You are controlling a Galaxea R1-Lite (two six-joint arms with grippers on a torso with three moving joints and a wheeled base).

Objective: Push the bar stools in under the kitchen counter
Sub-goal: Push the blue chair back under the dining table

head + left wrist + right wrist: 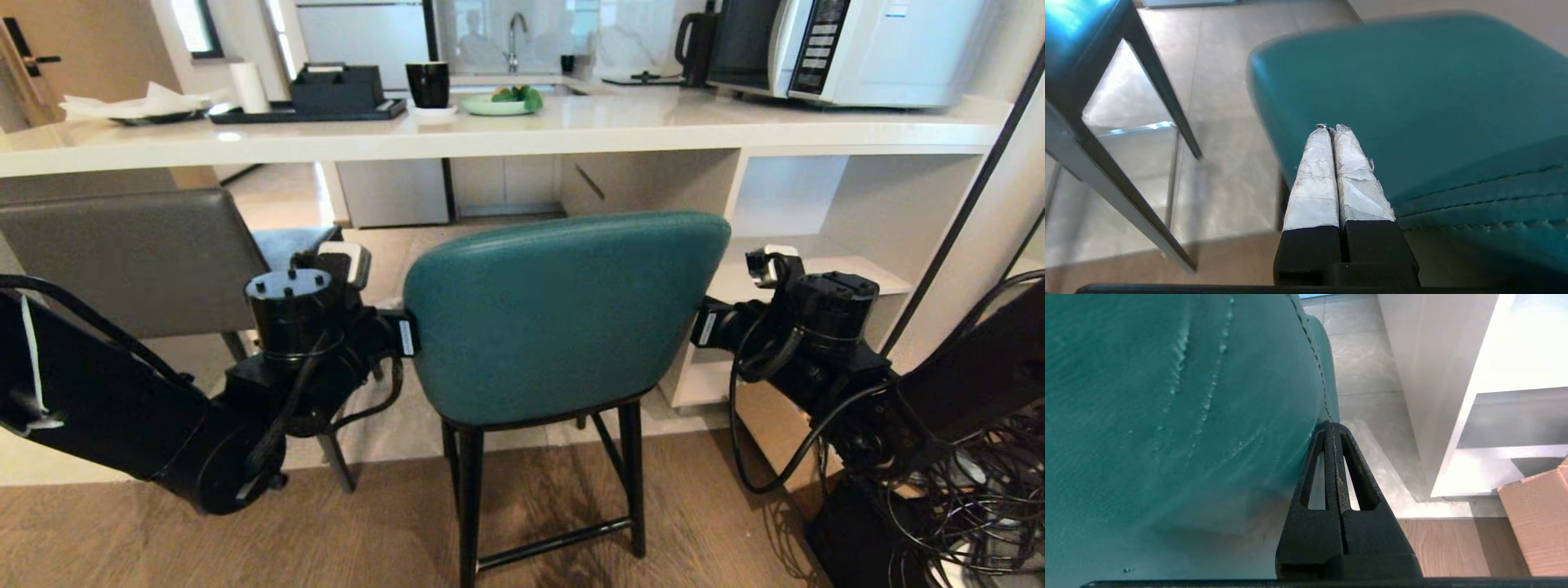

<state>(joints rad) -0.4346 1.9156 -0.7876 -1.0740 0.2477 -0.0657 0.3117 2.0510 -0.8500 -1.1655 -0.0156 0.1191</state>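
Note:
The teal bar stool (563, 318) stands in front of me with its curved back toward me, its black legs on the wood floor just short of the kitchen counter (490, 135). The dark grey bar stool (122, 261) stands to its left, partly under the counter. My left gripper (406, 335) is shut against the left edge of the teal back; its white-wrapped fingers (1314, 179) lie pressed together beside the teal seat (1412, 102). My right gripper (704, 325) is shut against the right edge of the teal back (1167, 416), its black fingers (1355, 477) together.
White open shelving (816, 237) stands under the counter right of the teal stool, with a cardboard box (1539, 522) on the floor beside it. Loose cables (963, 506) lie at the lower right. On the counter are a microwave (849, 45), a black mug (428, 84) and a green plate (498, 104).

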